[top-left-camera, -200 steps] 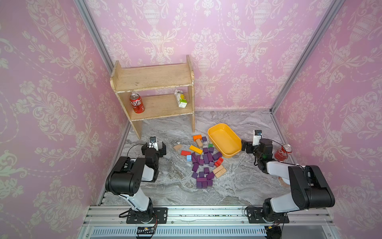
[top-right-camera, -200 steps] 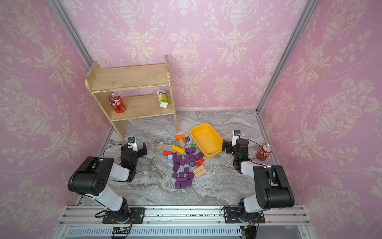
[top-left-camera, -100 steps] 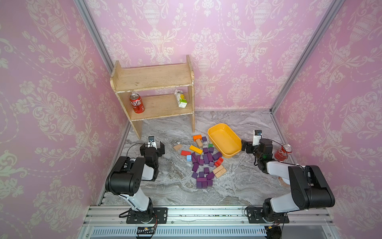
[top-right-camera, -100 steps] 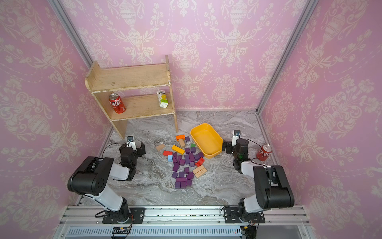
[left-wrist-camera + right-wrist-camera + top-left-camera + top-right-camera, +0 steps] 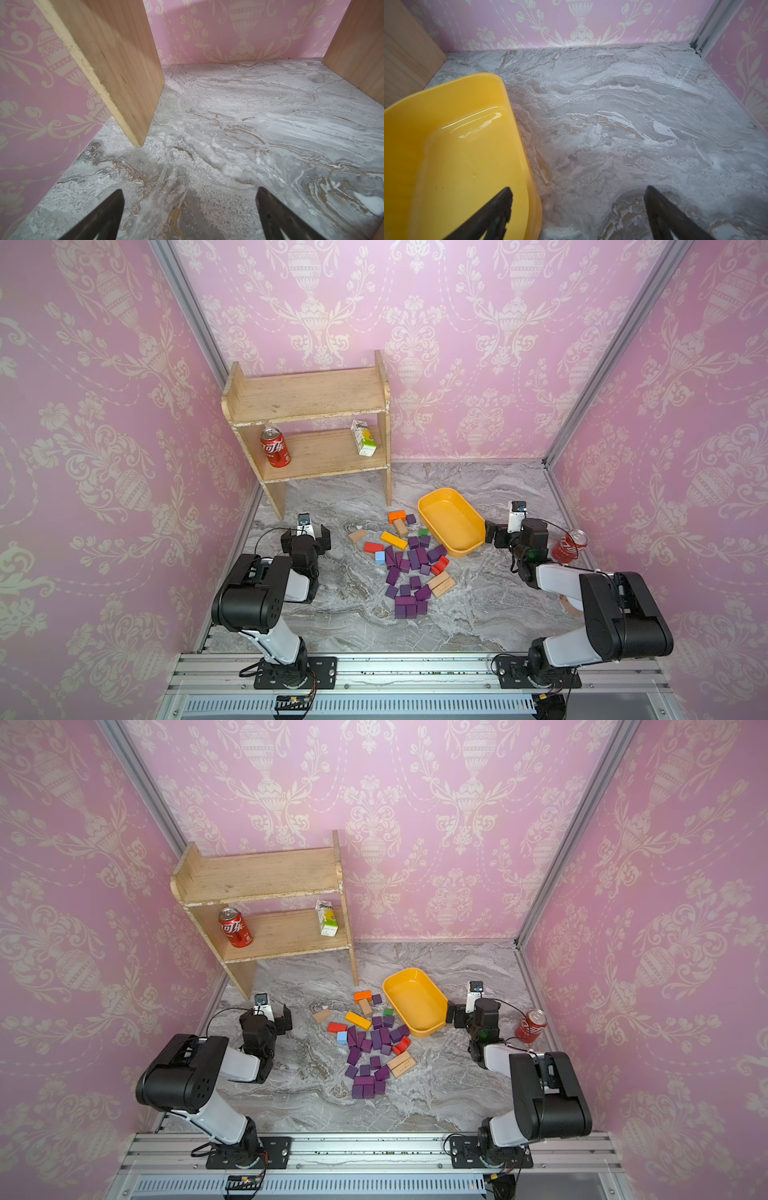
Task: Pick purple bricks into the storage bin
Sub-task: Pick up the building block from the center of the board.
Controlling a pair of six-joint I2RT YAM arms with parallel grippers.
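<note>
- In both top views, and nowhere else: purple bricks (image 5: 413, 558) strewn mid-table among other coloured blocks (image 5: 393, 540). All on the marble table (image 5: 357, 626), just beside the storage bin (image 5: 451, 520) on its near-left side.
- There too: wooden shelf (image 5: 307, 393) at the back left, with a cola can (image 5: 274, 448) and a carton (image 5: 363, 438) on its lower tier. Second cola can (image 5: 567, 545) upright by the right wall.
- Same views: left gripper (image 5: 306, 536) low over the table in front of the shelf, jaws spread wide and holding nothing. Well apart from the purple bricks, which lie off to its right.
- Right gripper (image 5: 513, 531) at the bin's right end, likewise spread wide and empty — bin between it and the bricks.
- Left wrist view: up close, dark fingers (image 5: 104, 214) far apart with only bare marble between them. Shelf's legs straight ahead; bricks and bin out of frame.
- Right wrist view: again wide open, gripping nothing. One finger above the bin's glossy yellow corner, its partner over marble — touching the rim or not, impossible to tell. Bricks out of frame here as well.
</note>
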